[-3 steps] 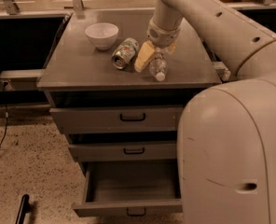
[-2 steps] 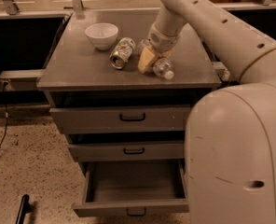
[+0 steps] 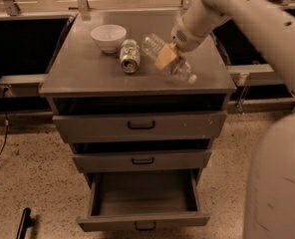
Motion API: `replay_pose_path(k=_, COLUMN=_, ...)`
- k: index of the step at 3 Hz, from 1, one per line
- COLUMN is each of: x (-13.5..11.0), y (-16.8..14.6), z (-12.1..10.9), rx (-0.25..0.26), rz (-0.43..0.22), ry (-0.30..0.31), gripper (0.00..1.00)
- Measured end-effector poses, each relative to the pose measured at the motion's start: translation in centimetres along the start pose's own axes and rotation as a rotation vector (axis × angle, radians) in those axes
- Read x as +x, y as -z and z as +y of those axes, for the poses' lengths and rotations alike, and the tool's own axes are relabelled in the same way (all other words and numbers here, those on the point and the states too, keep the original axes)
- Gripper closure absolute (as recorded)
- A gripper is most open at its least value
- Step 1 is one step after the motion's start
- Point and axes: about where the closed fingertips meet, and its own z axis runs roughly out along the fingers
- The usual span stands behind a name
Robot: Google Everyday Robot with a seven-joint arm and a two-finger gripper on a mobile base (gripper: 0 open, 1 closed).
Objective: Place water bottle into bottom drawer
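The water bottle [image 3: 180, 68] is clear and ribbed with a white cap. It hangs tilted in my gripper [image 3: 165, 58], cap pointing down to the front right, over the right part of the cabinet top [image 3: 87, 78]. The gripper is shut around the bottle's middle, with a yellowish finger pad [image 3: 163, 59] across it. The bottom drawer [image 3: 142, 222] is pulled open below, and its inside shows nothing in it. The two drawers above it are closed.
A green-and-white soda can [image 3: 130, 56] lies on the top just left of the bottle. A white bowl [image 3: 108, 37] stands behind the can. My arm and body fill the right side. A dark cable and a black object lie on the speckled floor at left.
The bottle has gone from lying just right of the can to hanging in the gripper. The gripper has turned a little, almost in place.
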Motion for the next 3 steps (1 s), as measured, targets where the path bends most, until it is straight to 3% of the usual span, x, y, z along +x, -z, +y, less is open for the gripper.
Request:
replay_pose_path(k=1, x=0.2, y=6.1, z=-0.1, rx=0.048, rz=-0.101, ry=0.165, gripper=1.0)
replay_pose_path(k=2, x=1.0, y=8.7, z=4.1, rx=0.02, rz=-0.126, ry=0.376, gripper=1.0)
replay_pose_path(k=3, x=2.8, y=7.6, z=10.4, rx=-0.118, rz=-0.078, ry=0.609, gripper=1.0)
